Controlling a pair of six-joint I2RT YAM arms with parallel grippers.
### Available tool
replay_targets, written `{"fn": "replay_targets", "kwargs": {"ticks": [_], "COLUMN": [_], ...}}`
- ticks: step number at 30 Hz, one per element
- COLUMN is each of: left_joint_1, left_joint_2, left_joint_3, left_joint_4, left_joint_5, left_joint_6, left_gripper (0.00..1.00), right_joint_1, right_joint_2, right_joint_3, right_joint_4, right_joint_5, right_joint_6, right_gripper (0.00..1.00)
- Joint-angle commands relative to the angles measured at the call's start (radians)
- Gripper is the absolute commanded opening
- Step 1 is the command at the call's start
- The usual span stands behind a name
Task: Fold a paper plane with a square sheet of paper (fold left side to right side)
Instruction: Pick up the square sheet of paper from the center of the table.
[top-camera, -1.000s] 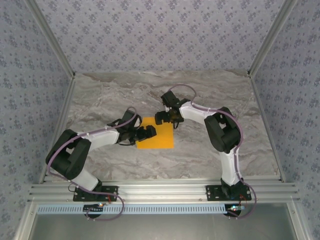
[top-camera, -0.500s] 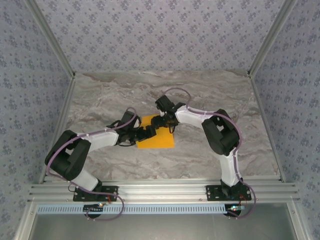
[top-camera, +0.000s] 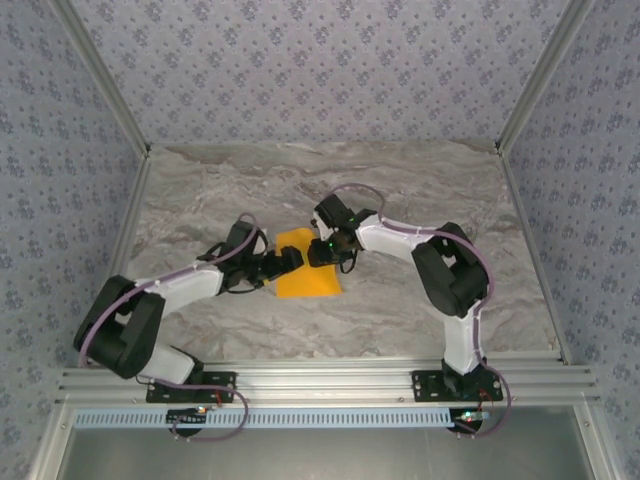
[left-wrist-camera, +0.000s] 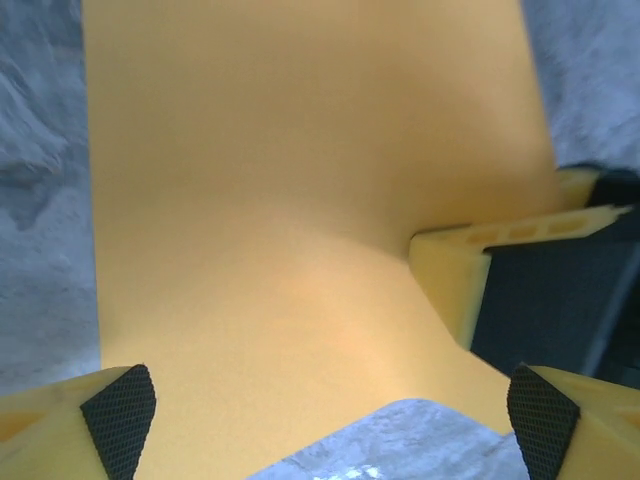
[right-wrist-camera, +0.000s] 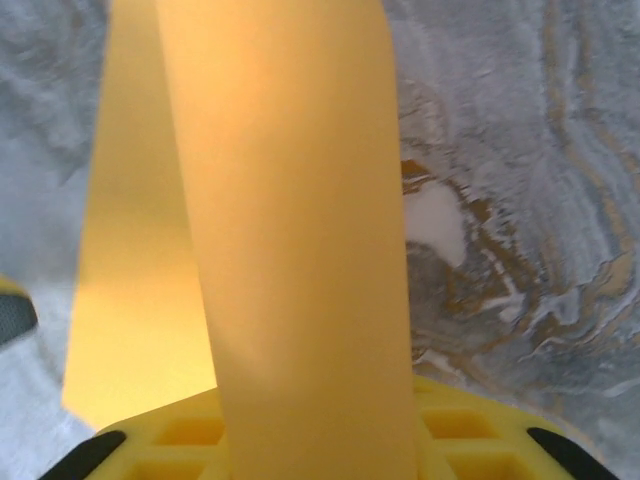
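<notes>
The square sheet of paper (top-camera: 306, 275) is plain orange and lies mid-table, its far part lifted and bowed. In the right wrist view a curled strip of the sheet (right-wrist-camera: 290, 230) rises out of my right gripper (right-wrist-camera: 315, 452), which is closing on the sheet's right edge. From above, the right gripper (top-camera: 322, 251) is at the sheet's upper right. My left gripper (top-camera: 287, 262) hovers over the sheet's left side, open. Its dark fingertips (left-wrist-camera: 120, 407) stand wide apart with nothing between them. In the left wrist view the sheet (left-wrist-camera: 280, 200) creases where the right gripper's yellow finger (left-wrist-camera: 450, 275) meets it.
The grey marbled table (top-camera: 400, 190) stretches around the sheet, with aluminium frame rails (top-camera: 320, 380) along the near edge and patterned walls on three sides. Both arms reach inward and nearly meet over the sheet.
The right gripper moved left and toward the near side onto the sheet's right edge, which now stands lifted and bowed. The left arm drew back a little, its gripper edging up and left over the sheet's left side.
</notes>
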Motion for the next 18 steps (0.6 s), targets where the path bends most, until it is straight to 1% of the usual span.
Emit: {"fn": "replay_targets", "kwargs": {"ticks": [1, 4, 8, 12, 15, 18], "left_joint_1": [0.066, 0.134, 0.194, 0.203, 0.203, 0.201], "left_joint_2": [-0.104, -0.185, -0.292, -0.396, -0.445, -0.472], "left_joint_3": [-0.017, -0.042, -0.071, -0.070, -0.064, -0.062], "left_joint_4": [0.045, 0.057, 0.097, 0.138, 0.194, 0.287], "left_joint_5": [0.100, 0.157, 0.234, 0.295, 0.342, 0.397], "left_joint_6": [0.020, 0.026, 0.033, 0.045, 0.030, -0.004], "left_gripper": [0.95, 0.96, 0.98, 0.98, 0.98, 0.98], "right_joint_1": [-0.035, -0.075, -0.136, -0.200, -0.240, -0.248], "right_joint_2": [-0.083, -0.144, -0.250, -0.389, -0.488, -0.578], "right_joint_3": [-0.045, -0.105, -0.197, -0.248, -0.262, -0.249], "right_joint_4": [0.053, 0.137, 0.215, 0.232, 0.215, 0.175], "right_joint_5": [-0.166, -0.285, -0.433, -0.581, -0.697, -0.807], "right_joint_6": [0.009, 0.041, 0.064, 0.053, 0.044, 0.010], "right_gripper": [0.25, 0.22, 0.21, 0.21, 0.21, 0.21]}}
